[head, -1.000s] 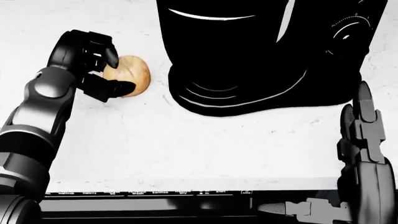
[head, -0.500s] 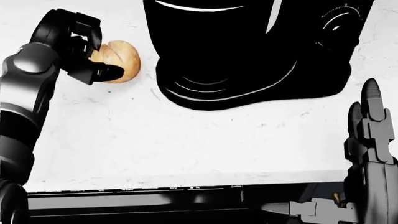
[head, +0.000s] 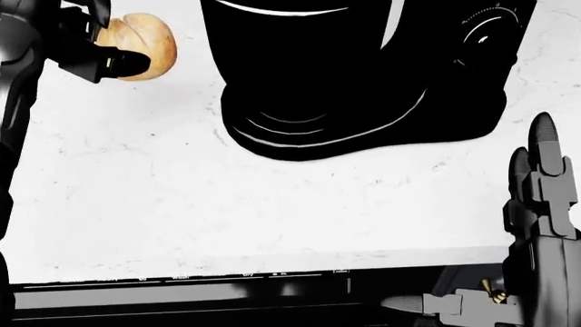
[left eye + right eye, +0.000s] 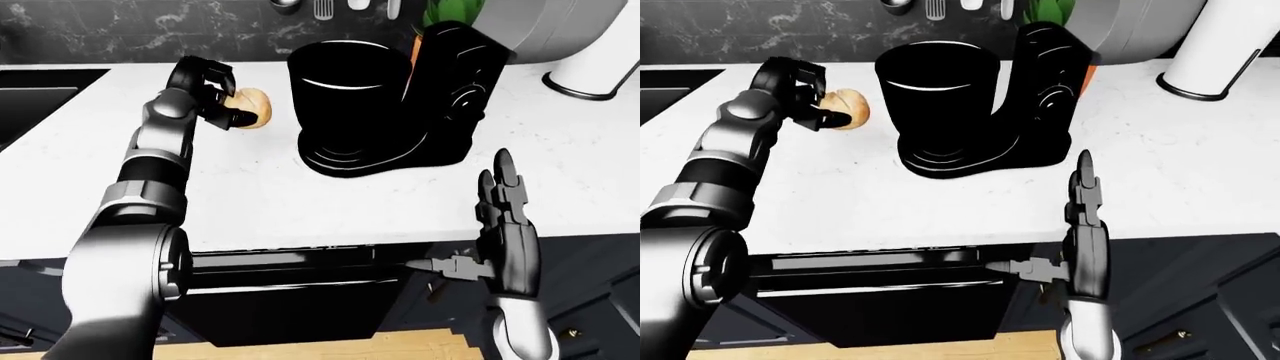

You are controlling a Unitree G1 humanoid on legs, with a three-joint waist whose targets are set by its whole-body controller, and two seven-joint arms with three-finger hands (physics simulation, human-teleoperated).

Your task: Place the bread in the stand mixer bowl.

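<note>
On the white surface (image 4: 300, 202), left of the stand mixer bowl (image 4: 345, 94): bread (image 4: 252, 109) gripped in left hand (image 4: 222, 101) — not yet bowled; right hand (image 4: 505, 217) idle, fingers straight.

Near the white marble counter's (image 4: 300, 202) far edge, the dark three-fingered left hand (image 4: 212, 94) clasps the round tan bread roll (image 4: 251, 109) just left of the glossy black stand mixer's bowl (image 4: 345, 94), while the right hand (image 4: 503, 217), fingers straight up, stands off the near edge.
</note>
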